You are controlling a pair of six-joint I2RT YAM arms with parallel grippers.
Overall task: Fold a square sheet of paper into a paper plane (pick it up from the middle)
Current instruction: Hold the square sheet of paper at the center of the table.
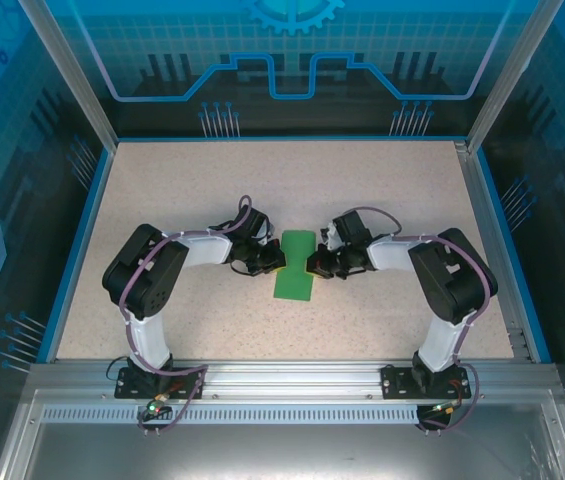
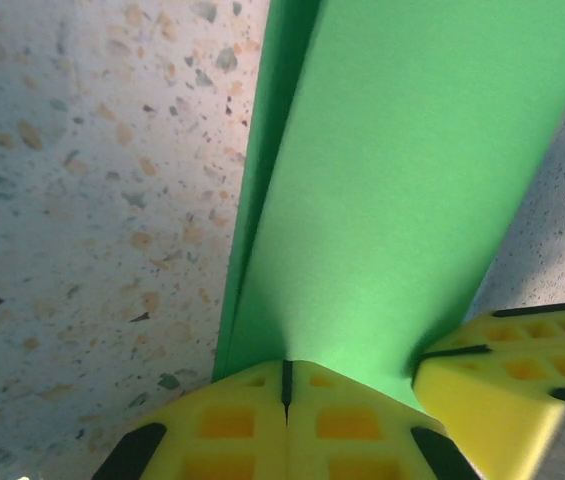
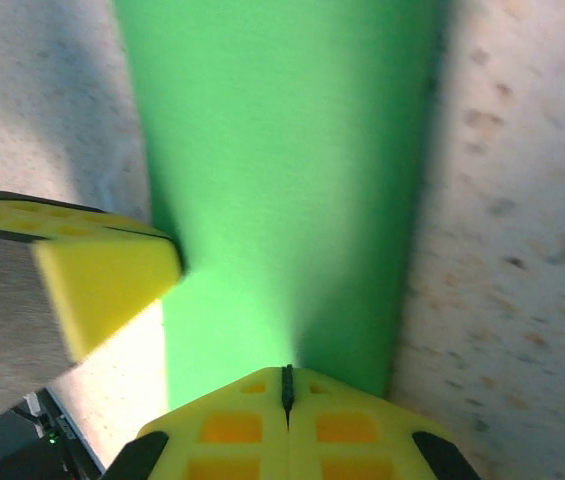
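Note:
The bright green sheet of paper (image 1: pixel 295 265), folded into a long narrow band, lies in the middle of the table. My left gripper (image 1: pixel 274 262) pinches its left edge and my right gripper (image 1: pixel 313 263) pinches its right edge, facing each other across it. In the left wrist view the yellow jaws (image 2: pixel 284 385) are shut on the paper (image 2: pixel 402 190), which puckers into their seam, with a lower layer showing along its left side. The right gripper's finger (image 2: pixel 507 370) is close by. In the right wrist view the jaws (image 3: pixel 286 385) are shut on the paper (image 3: pixel 282 170), near the left gripper's finger (image 3: pixel 92 280).
The speckled beige tabletop (image 1: pixel 192 190) has a blue rim and metal frame posts at its corners. Both arms bend inward from their bases on the near rail (image 1: pixel 292 375). Open tabletop lies behind and in front of the paper.

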